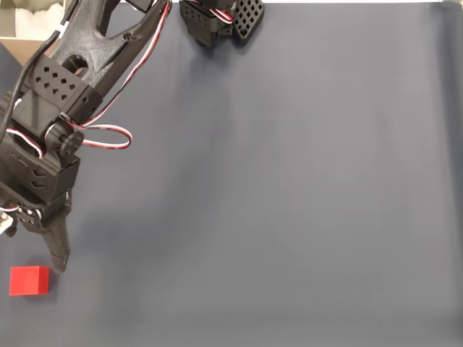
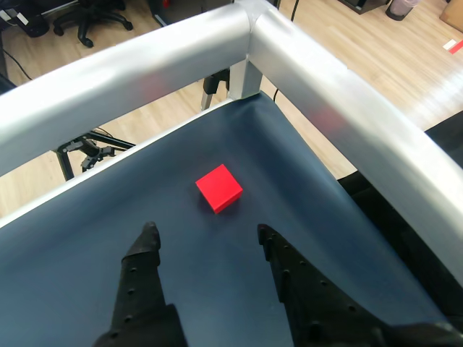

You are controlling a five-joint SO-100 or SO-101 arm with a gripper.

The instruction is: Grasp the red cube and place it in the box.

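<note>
Reading labels: I find no brand or writing on anything.
Gripper [image 2: 206,235]: I see the fingers spread, holding nothing, above the dark mat [image 1: 289,202].
Red cube [image 2: 218,187]: on the mat just ahead of the fingertips, near the mat's corner in the wrist view.

1. The small plain-faced red cube [image 1: 30,280] is bright red on every visible side, with no markings.
2. The counter's smooth mat [image 1: 289,188] is dark slate blue and unpatterned.
3. The matte plastic pincer [image 2: 206,242] is black, and its fingers [image 2: 145,253] carry rows of small round holes.
4. The arm's thin wires [image 1: 108,137] are red, white and black.
5. The rounded metal rail [image 2: 217,36] in the wrist view is pale silver.
6. The wooden floor [image 2: 340,29] is light tan with plank lines.
7. The cardboard box corner [image 1: 22,49] is tan, with white inside.
</note>
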